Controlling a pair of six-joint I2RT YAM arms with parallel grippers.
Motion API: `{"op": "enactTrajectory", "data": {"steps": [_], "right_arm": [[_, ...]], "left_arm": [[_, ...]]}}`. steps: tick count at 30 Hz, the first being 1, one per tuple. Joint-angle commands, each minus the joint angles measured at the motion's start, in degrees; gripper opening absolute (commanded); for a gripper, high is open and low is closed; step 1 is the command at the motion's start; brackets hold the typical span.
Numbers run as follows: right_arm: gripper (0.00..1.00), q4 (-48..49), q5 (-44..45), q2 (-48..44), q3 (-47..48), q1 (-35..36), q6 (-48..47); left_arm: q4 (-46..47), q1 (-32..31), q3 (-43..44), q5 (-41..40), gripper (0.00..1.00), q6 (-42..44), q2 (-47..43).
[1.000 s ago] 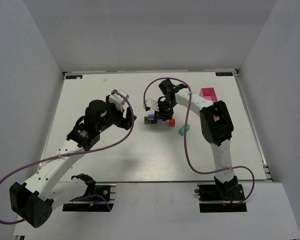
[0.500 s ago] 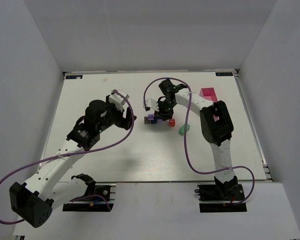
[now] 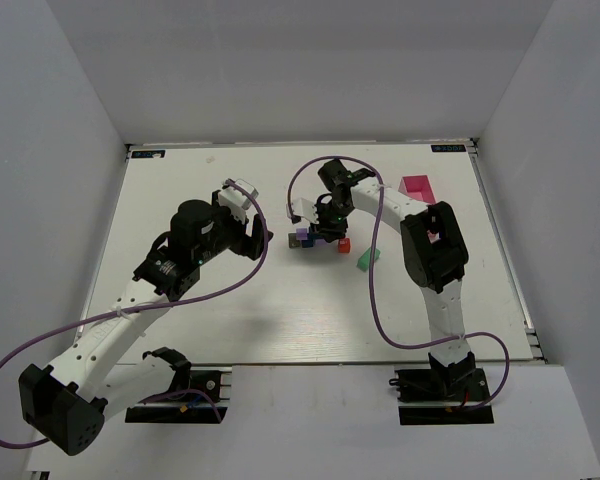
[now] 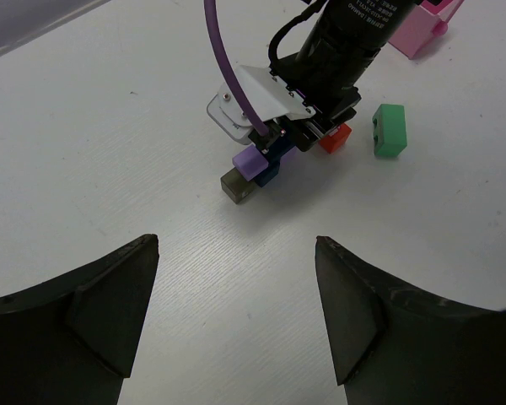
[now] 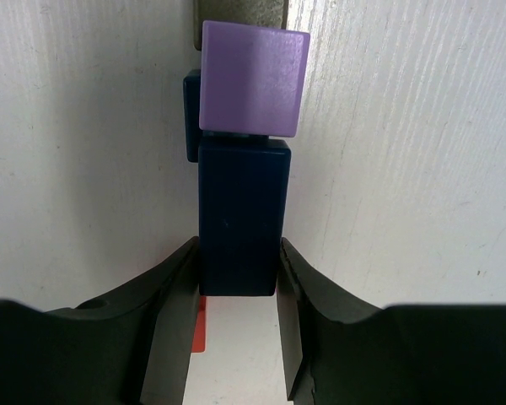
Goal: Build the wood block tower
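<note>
Right claw (image 5: 236, 257) pinching blue block (image 5: 240, 202) by long edges, purple block (image 5: 253, 78) at its end, left claw (image 4: 236, 245) spread

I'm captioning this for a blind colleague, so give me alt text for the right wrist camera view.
The right gripper is closed on the sides of a dark blue block, seen against the white table. A purple block shows just beyond it, a grey block at the top edge, and a sliver of a red block near the bottom.
</note>
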Motion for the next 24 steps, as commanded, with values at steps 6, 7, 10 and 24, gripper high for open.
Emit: {"op": "enactTrajectory", "data": {"steps": [6, 7, 10, 24], "right_arm": [[0.45, -0.07, -0.94, -3.25, -0.15, -0.08, -0.41], [0.47, -0.16, -0.94, -3.07, -0.24, -0.08, -0.49], [0.57, 0.28, -0.76, -3.07, -0.41, -0.08, -0.32], [0.9, 3.09, 1.17, -5.09, -2.78, -0.08, 0.74]], "left_arm": [[0.26, 0.2, -0.05, -0.25, 0.85, 0.24, -0.53], [0.26, 0.2, -0.05, -0.25, 0.85, 0.24, -0.53], [0.26, 0.2, -0.05, -0.25, 0.85, 0.24, -0.53], [0.26, 0.2, -0.05, -0.25, 0.85, 0.24, -0.53]]}}
